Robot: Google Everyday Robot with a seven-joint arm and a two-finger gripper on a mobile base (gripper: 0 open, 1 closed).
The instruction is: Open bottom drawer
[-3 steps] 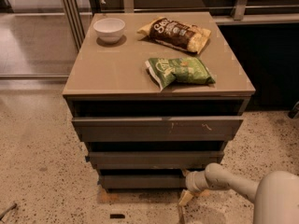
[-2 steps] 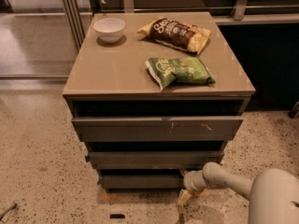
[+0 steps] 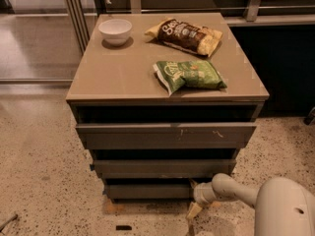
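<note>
The bottom drawer is the lowest and narrowest of three dark grey fronts in the cabinet, close to the floor. Its front sits about flush, with a dark gap above it. My gripper is at the right end of that drawer front, low near the floor, at the end of my pale arm, which comes in from the lower right. The gripper covers the drawer's right end. The inside of the drawer is hidden.
Above are the middle drawer and the wide top drawer with pale scratches. On the cabinet top lie a white bowl, a brown chip bag and a green chip bag. The floor is speckled.
My arm has shifted slightly downward, toward the bottom drawer's right end. The drawers and the things on top have not moved.
</note>
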